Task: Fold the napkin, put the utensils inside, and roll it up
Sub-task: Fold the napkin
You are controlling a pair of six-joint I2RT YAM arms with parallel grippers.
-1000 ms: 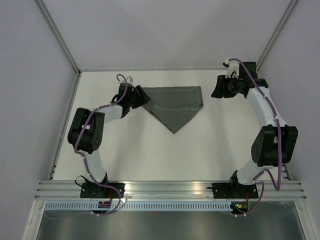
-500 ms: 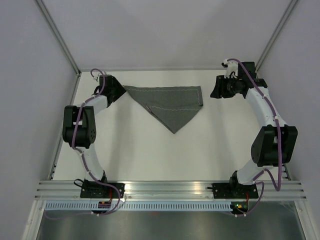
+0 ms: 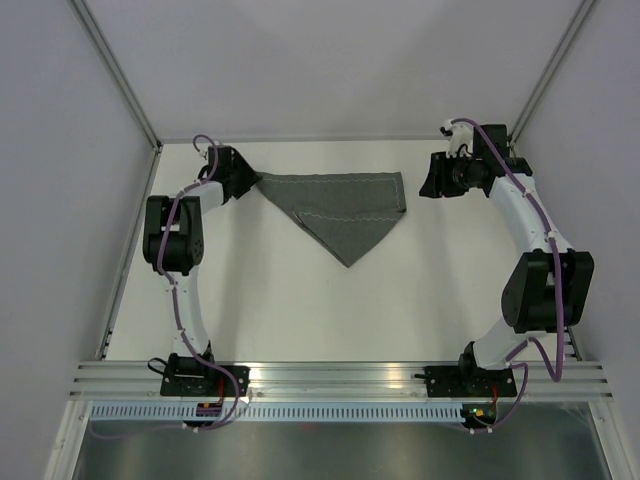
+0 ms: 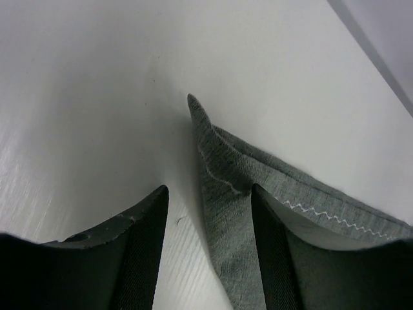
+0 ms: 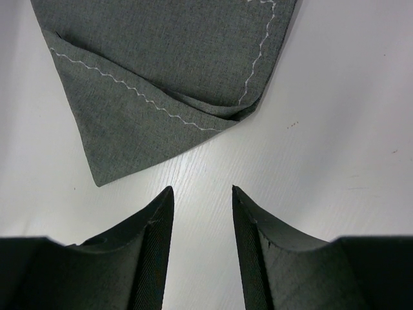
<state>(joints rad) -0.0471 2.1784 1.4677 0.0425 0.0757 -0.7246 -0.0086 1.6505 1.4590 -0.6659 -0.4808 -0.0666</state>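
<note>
The dark grey napkin [image 3: 350, 205] lies folded into a triangle at the back of the white table, point toward me, with its pale stitched hem showing. My left gripper [image 3: 250, 178] is at the napkin's far left corner. In the left wrist view the gripper [image 4: 208, 187] is open and the corner of the napkin [image 4: 226, 194] lies between the jaws, against the right finger. My right gripper [image 3: 432, 178] is open and empty just right of the napkin's right corner. In the right wrist view the gripper [image 5: 202, 188] sits short of the cloth [image 5: 168, 77]. The fork is out of view.
The white table [image 3: 300, 300] has grey enclosure walls on the left, back and right. An aluminium rail [image 3: 340, 380] with both arm bases runs along the near edge.
My left gripper moved left toward the back left corner, drawing the napkin's left corner out to a point, then came slightly back right. The right arm has not moved.
</note>
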